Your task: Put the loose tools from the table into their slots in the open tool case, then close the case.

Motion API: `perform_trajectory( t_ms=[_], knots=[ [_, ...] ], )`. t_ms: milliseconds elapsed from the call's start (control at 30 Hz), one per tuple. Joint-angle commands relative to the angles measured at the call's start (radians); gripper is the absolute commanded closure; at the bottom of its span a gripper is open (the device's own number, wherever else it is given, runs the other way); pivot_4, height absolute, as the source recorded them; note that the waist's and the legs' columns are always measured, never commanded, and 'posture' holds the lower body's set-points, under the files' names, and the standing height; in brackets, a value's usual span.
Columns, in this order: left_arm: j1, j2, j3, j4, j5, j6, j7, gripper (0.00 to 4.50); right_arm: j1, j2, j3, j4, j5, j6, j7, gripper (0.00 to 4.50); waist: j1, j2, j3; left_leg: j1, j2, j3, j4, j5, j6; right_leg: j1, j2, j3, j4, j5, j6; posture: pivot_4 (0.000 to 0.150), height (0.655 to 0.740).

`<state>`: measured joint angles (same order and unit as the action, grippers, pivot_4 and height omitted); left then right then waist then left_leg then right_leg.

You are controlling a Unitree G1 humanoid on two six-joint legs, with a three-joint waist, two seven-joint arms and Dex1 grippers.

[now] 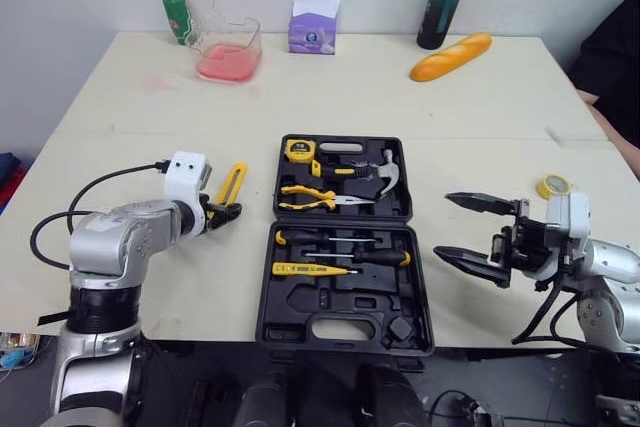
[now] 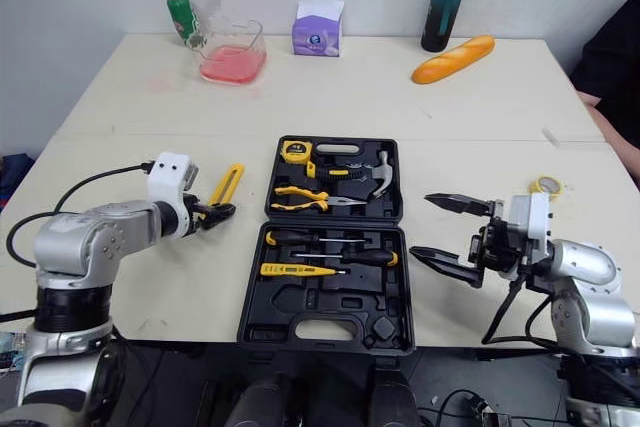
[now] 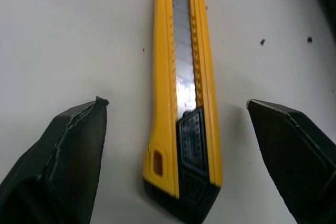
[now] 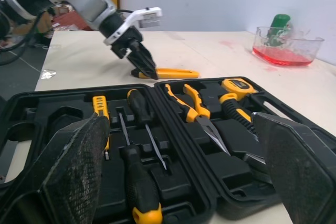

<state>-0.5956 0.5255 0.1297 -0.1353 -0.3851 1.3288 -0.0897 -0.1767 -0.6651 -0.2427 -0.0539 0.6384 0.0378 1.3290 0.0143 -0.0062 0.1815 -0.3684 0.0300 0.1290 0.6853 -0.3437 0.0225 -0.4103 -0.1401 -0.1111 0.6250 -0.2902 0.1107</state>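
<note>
Utility knife (image 1: 232, 185), long axis near-to-far, tip far, butt btwn wide-open empty L jaws

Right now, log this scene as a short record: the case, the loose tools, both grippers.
case: black plastic tool case, open flat on the cream table
stowed: yellow tape measure, yellow-handled pliers, hammer, screwdrivers
loose tool: yellow snap-blade utility knife, left of the case
also loose: yellow tape roll, right of the case
left gripper: open, fingers either side of the knife's black end
right gripper: open, empty, right of the case
</note>
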Motion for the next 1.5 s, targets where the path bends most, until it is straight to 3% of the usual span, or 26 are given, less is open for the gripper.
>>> perform_trajectory(
  t_ms=[33, 400, 500, 667, 700, 867, 1067, 1267, 1500],
  knots=[
    [-0.057, 0.012, -0.043, 0.045, 0.039, 0.036, -0.005, 0.03, 0.007, 0.004, -0.010, -0.050, 0.021, 0.005, -0.016, 0.00, 0.004, 0.000, 0.000, 0.000, 0.000, 0.000, 0.000, 0.000, 0.000, 0.000, 0.000, 0.000, 0.000, 0.000, 0.000, 0.150, 0.7400],
    [-0.089, -0.015, -0.084, 0.102, 0.072, 0.066, -0.053, 0.03, 0.027, 0.014, 0.003, -0.136, 0.022, 0.039, -0.071, 0.00, 0.009, 0.000, 0.000, 0.001, 0.000, 0.000, 0.000, 0.000, 0.000, 0.000, 0.000, 0.000, 0.001, 0.000, 0.000, 0.150, 0.7400],
    [-0.081, -0.025, -0.081, 0.112, 0.079, 0.052, -0.064, 0.87, 0.030, 0.011, 0.006, -0.159, 0.022, 0.054, -0.088, 0.00, 0.009, 0.000, 0.000, 0.001, 0.000, 0.000, 0.001, 0.000, 0.000, 0.000, 0.000, 0.000, 0.001, 0.000, 0.000, 0.150, 0.7400],
    [-0.081, -0.022, -0.081, 0.138, 0.095, 0.029, -0.081, 3.09, 0.026, 0.006, 0.009, -0.193, 0.023, 0.085, -0.114, 0.00, 0.011, -0.001, -0.001, 0.001, 0.000, 0.000, 0.001, 0.000, 0.000, 0.001, 0.000, 0.000, 0.001, 0.000, 0.000, 0.150, 0.7400],
    [-0.079, -0.020, -0.079, 0.140, 0.097, 0.025, -0.085, 3.25, 0.026, 0.004, 0.010, -0.199, 0.024, 0.091, -0.118, 0.00, 0.011, -0.001, -0.001, 0.001, 0.000, 0.000, 0.001, 0.000, 0.000, 0.001, 0.000, 0.000, 0.001, 0.000, 0.000, 0.150, 0.7400],
    [-0.067, -0.024, -0.055, 0.128, 0.102, -0.005, -0.101, 3.25, 0.025, -0.003, 0.009, -0.224, 0.026, 0.116, -0.136, 0.00, 0.012, -0.001, -0.001, 0.001, 0.000, 0.000, 0.001, 0.001, 0.000, 0.001, 0.000, 0.000, 0.001, 0.000, 0.000, 0.150, 0.7400],
    [-0.015, -0.017, 0.005, 0.030, 0.077, -0.200, -0.178, 3.25, 0.042, -0.032, -0.010, -0.255, 0.023, 0.139, -0.148, 0.00, 0.011, -0.001, 0.000, 0.000, 0.000, -0.001, 0.001, 0.001, 0.000, 0.000, 0.000, -0.001, 0.001, 0.000, 0.000, 0.150, 0.7400],
    [0.112, 0.135, -0.042, -0.117, 0.066, -0.533, -0.458, 3.25, 0.084, -0.098, -0.050, -0.247, 0.012, 0.142, -0.125, 0.00, 0.006, -0.001, 0.000, -0.002, 0.000, 0.000, 0.000, 0.000, 0.000, -0.001, 0.000, -0.002, -0.001, 0.000, 0.000, 0.150, 0.7400],
    [0.175, 0.208, -0.049, -0.236, -0.028, -0.744, -0.744, 3.25, 0.127, -0.143, -0.092, -0.223, 0.005, 0.118, -0.091, 0.00, 0.010, -0.001, 0.000, -0.001, 0.000, 0.000, 0.000, 0.000, 0.001, 0.000, -0.001, -0.002, -0.003, 0.000, 0.000, 0.150, 0.7400]
  ],
)
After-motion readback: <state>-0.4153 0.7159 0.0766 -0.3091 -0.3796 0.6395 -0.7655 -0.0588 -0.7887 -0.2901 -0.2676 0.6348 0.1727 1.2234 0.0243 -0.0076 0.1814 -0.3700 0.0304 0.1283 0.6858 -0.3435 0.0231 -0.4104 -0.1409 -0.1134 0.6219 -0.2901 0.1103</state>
